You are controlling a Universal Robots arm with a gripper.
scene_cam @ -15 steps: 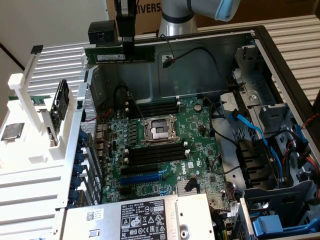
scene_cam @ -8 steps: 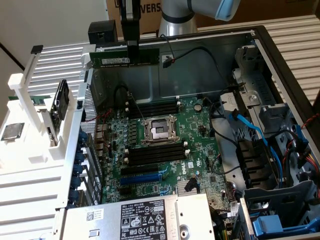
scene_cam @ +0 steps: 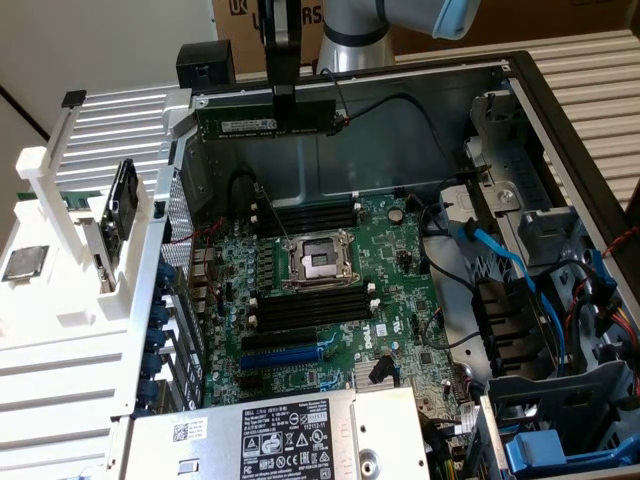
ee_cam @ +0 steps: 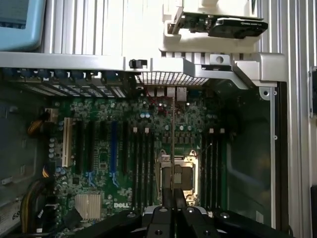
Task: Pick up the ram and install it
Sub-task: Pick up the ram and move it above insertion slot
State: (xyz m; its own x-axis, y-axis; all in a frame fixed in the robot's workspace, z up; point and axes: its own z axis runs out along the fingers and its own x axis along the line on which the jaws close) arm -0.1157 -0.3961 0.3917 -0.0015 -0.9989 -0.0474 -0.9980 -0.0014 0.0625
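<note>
**Power supply (scene_cam: 290, 440) up front, ram (scene_cam: 262, 122) held high**

Seen from outside, the gripper (scene_cam: 285, 100) is clamped on the ram's middle, well above the board (scene_cam: 400, 250) and close to the case wall (scene_cam: 400, 150); a black cable (scene_cam: 400, 98) loops just beside it and might snag; from the wrist, the ram (ee_cam: 172, 134) hangs edge-on over the socket (ee_cam: 176, 173), slots (ee_cam: 143, 163) either side, open room beneath; lowered crooked, it could jam.

White "DELL" lettering (ee_cam: 123, 204) stands on the motherboard (ee_cam: 99, 148); the power supply label (scene_cam: 290, 440) begins "DELL", its fine print illegible; the ram (scene_cam: 240, 118) carries a white sticker, unreadable.
</note>
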